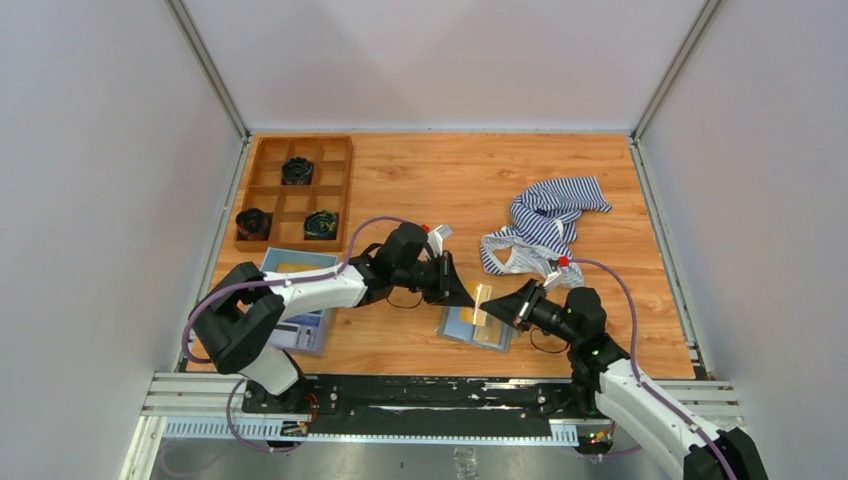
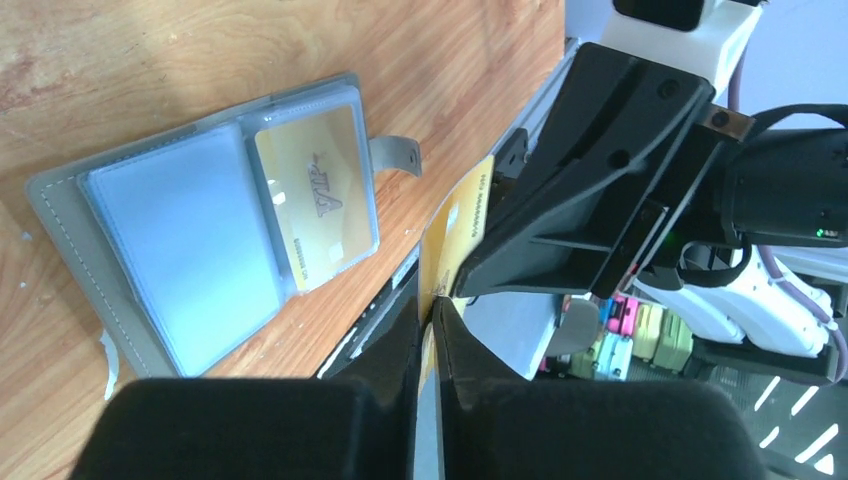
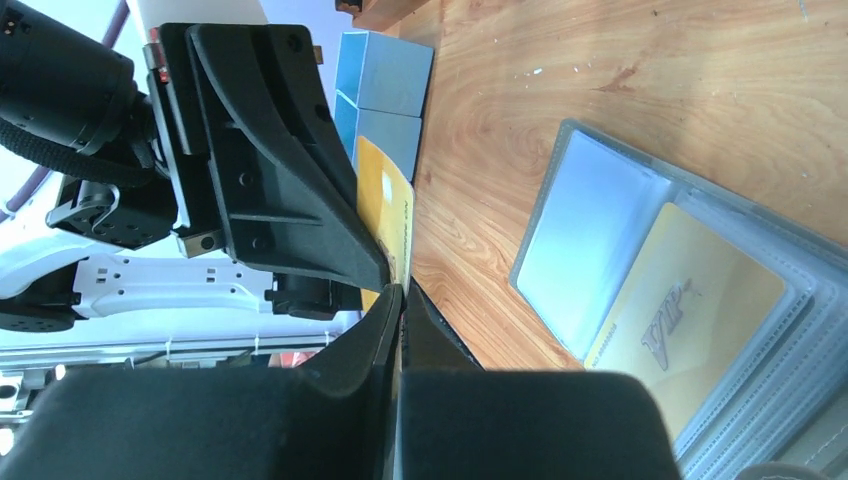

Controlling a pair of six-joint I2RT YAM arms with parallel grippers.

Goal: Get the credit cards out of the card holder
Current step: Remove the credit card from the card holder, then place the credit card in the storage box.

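Above the open card holder (image 2: 75, 250), left gripper (image 2: 432, 312) and right gripper (image 3: 400, 292) both seemingly clamp one credit card (image 1: 481, 301); stiff, slick, light, so grip edges; second card (image 2: 315, 195) sits pocketed.

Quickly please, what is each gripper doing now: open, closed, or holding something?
Left gripper: closed on the card.
Right gripper: closed on the same card.

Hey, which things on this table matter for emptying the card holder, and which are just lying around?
Job: card holder; pocketed card; held card, clamped by left gripper and right gripper; possibly blue tray.
Lying about: striped cloth; wooden organizer with black round parts.
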